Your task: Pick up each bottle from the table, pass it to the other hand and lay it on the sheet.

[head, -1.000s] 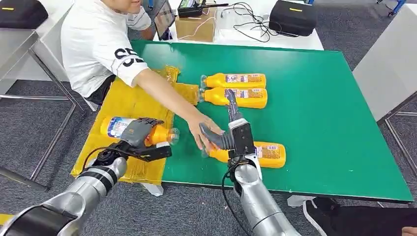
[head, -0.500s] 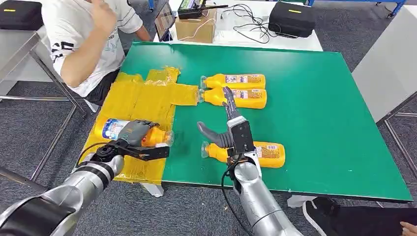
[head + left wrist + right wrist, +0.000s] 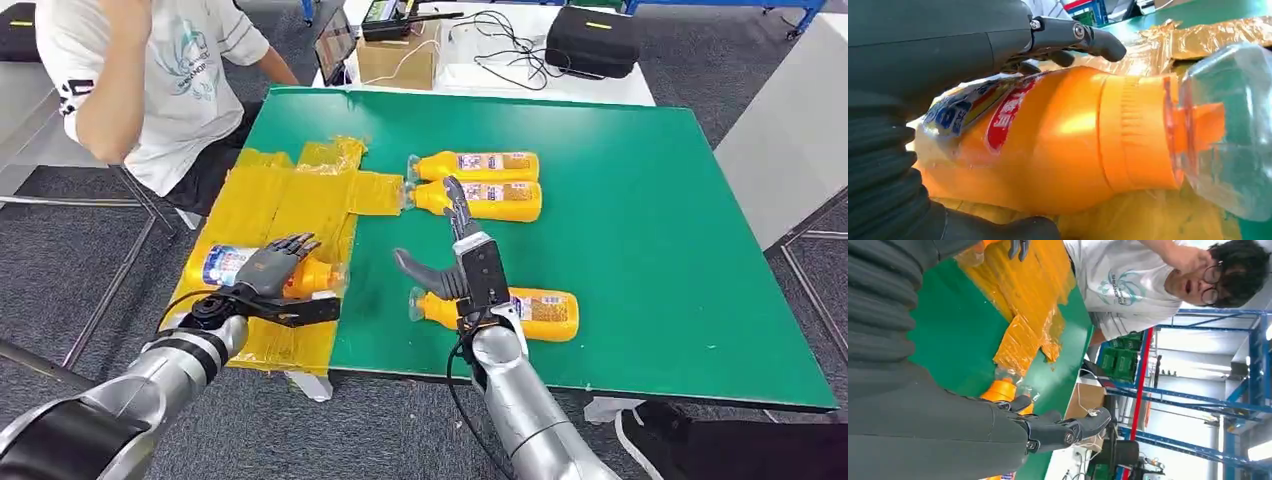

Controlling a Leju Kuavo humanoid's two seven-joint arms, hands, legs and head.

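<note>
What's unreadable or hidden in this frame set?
- Sheet bottle: middle hidden by the left hand in head view; base cut off by that hand in left wrist view.
- Near bottle: middle hidden behind the right hand, head view.
- Far bottles: label print too small, head view.
- Person: head cut off by top edge.

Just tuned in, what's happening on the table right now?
The left robot hand is laying a bottle on the yellow sheet, fingers opening to let it go. The right robot hand hovers open above another bottle on the green table. Two more bottles lie side by side farther back. A person sits beyond the sheet.
</note>
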